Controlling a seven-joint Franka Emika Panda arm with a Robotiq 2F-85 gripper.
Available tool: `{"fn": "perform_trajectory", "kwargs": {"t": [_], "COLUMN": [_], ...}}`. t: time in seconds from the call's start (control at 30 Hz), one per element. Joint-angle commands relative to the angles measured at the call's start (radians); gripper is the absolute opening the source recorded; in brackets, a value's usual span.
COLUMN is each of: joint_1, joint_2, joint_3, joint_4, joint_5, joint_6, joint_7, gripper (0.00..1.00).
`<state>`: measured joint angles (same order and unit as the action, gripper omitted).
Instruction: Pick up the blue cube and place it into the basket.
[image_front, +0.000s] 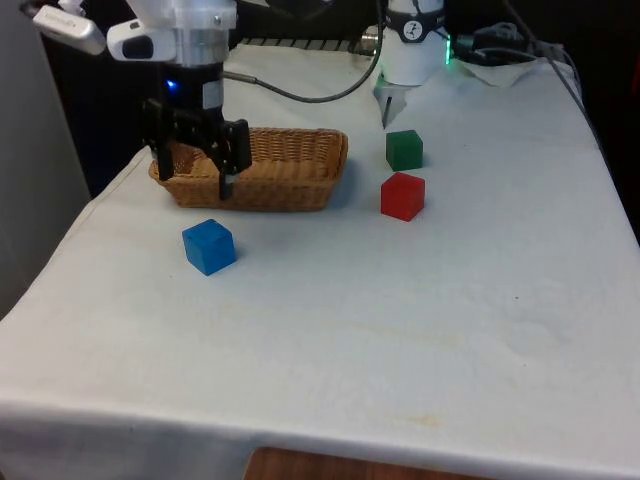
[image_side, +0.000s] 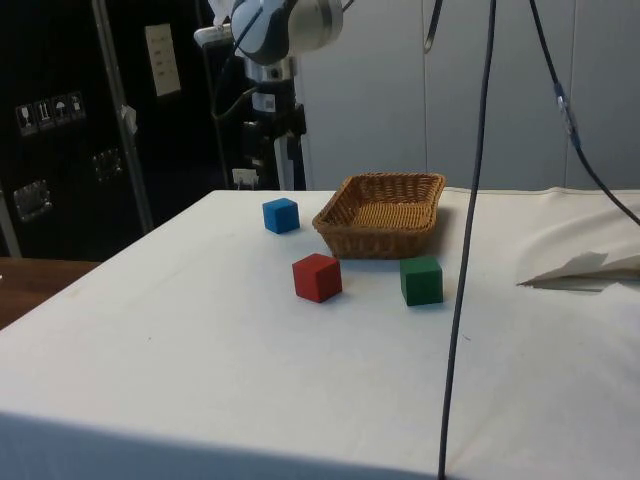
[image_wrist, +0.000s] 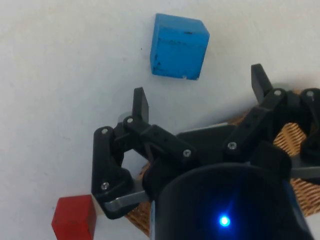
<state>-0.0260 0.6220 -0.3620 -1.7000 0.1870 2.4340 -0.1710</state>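
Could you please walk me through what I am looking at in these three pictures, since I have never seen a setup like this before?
It is a white robot arm ending in a black two-finger gripper, working at a table under a white cloth. One picture looks across the table, one looks from its side, and one comes from a camera on the arm's wrist, looking down past the fingers. On the cloth lie a blue cube, a red cube, a green cube and a wicker basket. The gripper is open and holds nothing; it hangs above the cloth by the basket, with the blue cube lying free near it.
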Motion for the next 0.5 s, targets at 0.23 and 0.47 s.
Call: {"fn": "perform_trajectory", "kwargs": {"t": [0.23,0.47], "joint_1": [-0.008,-0.005], "joint_2": [0.032,0.05], "joint_3": [0.012,0.017], "joint_4": [0.018,0.024], "joint_5": [0.043,0.059], "joint_6": [-0.002,0.0], "joint_7": [-0.015,-0.012], "gripper": [1.0,1.0]}}
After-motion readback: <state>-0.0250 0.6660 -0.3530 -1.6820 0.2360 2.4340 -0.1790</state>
